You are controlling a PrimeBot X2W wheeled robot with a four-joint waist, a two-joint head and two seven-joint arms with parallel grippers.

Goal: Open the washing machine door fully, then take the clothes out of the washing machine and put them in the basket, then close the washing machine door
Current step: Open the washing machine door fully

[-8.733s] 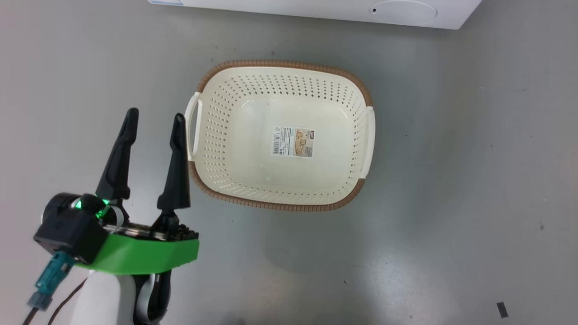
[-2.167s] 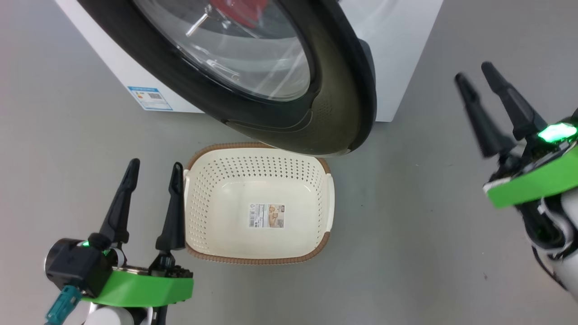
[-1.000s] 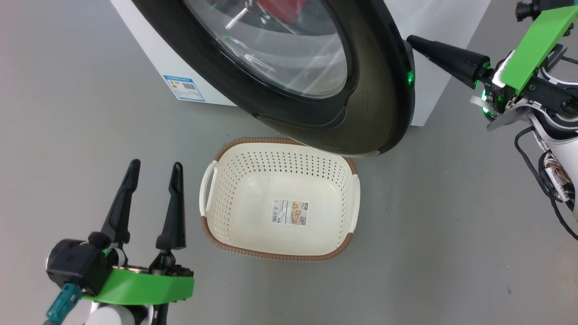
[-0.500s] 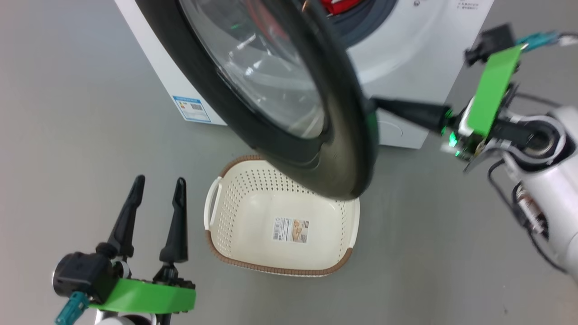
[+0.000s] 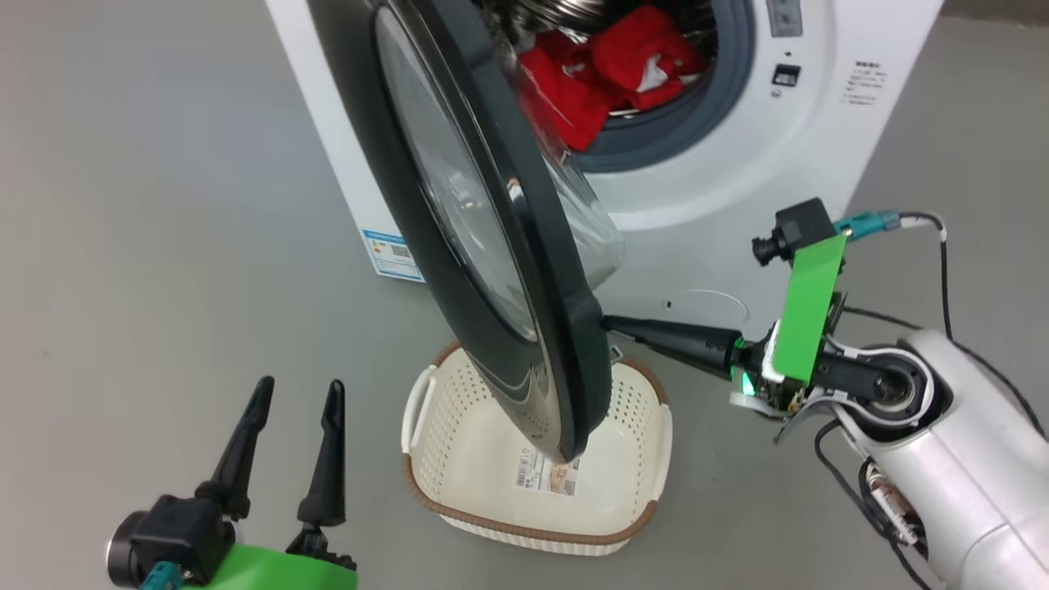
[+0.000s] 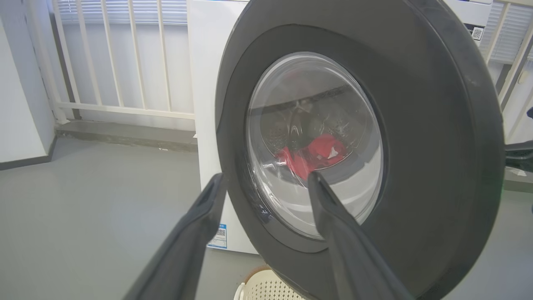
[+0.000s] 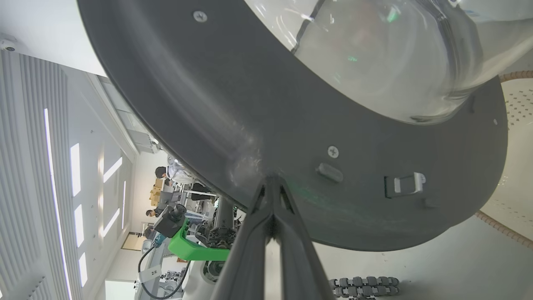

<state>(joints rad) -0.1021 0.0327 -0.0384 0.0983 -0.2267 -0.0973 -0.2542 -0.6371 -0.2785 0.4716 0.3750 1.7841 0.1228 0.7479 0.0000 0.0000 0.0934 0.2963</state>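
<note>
The washing machine [image 5: 737, 205] stands ahead, and red clothes [image 5: 623, 74] lie in its drum. The washing machine door [image 5: 557, 328] stands partly open, edge-on to the head view, its lower rim over the basket [image 5: 631, 467]. My right gripper [image 5: 610, 323] is shut, with its tips against the door's inner face [image 7: 291, 125] near the rim. My left gripper [image 5: 299, 385] is open at the lower left, holding nothing. In the left wrist view its fingers [image 6: 333, 216] point at the door's outer side [image 6: 429, 166]. The clothes [image 6: 312, 154] show through the glass.
A blue energy label [image 5: 393, 254] and a round hatch [image 5: 709, 307] mark the machine's lower front. A white railing [image 6: 116, 62] runs behind the machine. People and equipment [image 7: 166, 175] show far off past the door. Grey floor lies all around.
The door has swung further out with my shut right gripper against its inner side. The head camera has tilted up, so the drum and clothes now show. The left gripper stays open.
</note>
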